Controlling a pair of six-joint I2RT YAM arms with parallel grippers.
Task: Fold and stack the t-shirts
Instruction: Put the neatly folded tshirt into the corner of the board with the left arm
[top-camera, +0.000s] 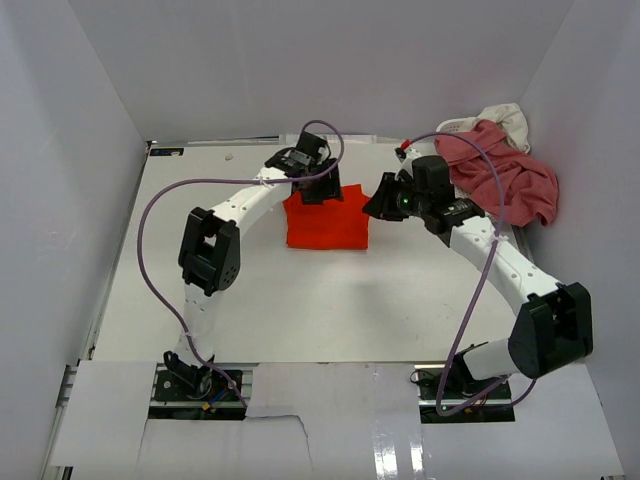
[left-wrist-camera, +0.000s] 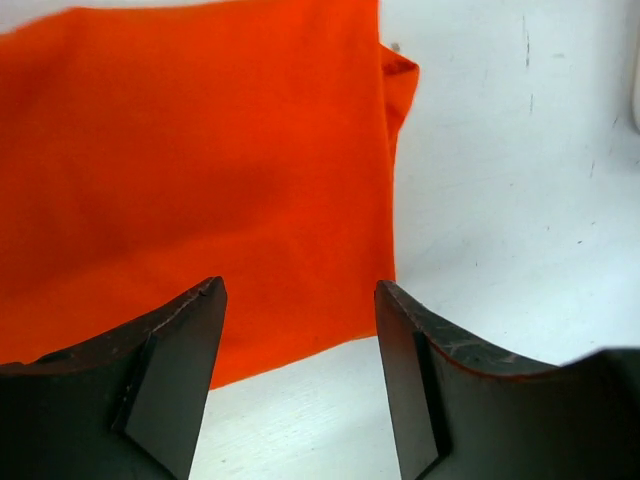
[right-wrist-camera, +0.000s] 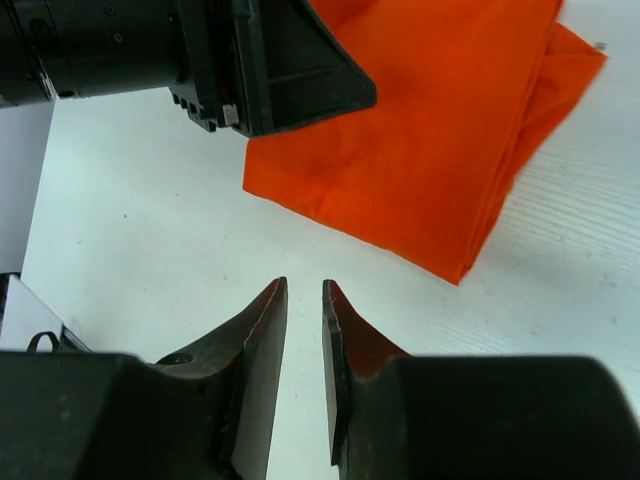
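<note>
The bright orange-red t-shirt (top-camera: 327, 222) lies folded into a small rectangle on the white table, toward the back middle. My left gripper (top-camera: 318, 190) hovers over its far edge, open, with nothing between the fingers; in the left wrist view the orange-red t-shirt (left-wrist-camera: 200, 150) fills the upper left beyond the left gripper (left-wrist-camera: 300, 285). My right gripper (top-camera: 380, 205) sits just right of the shirt, apart from it. In the right wrist view the right gripper (right-wrist-camera: 304, 283) shows only a narrow gap over bare table, the orange-red t-shirt (right-wrist-camera: 440, 150) lying ahead.
A dusty rose-pink shirt (top-camera: 500, 175) and a cream-white one (top-camera: 505, 118) are heaped at the back right, over a white basket (top-camera: 455, 125). White walls enclose the table (top-camera: 300, 300) on three sides. The left gripper's body (right-wrist-camera: 250, 70) shows in the right wrist view.
</note>
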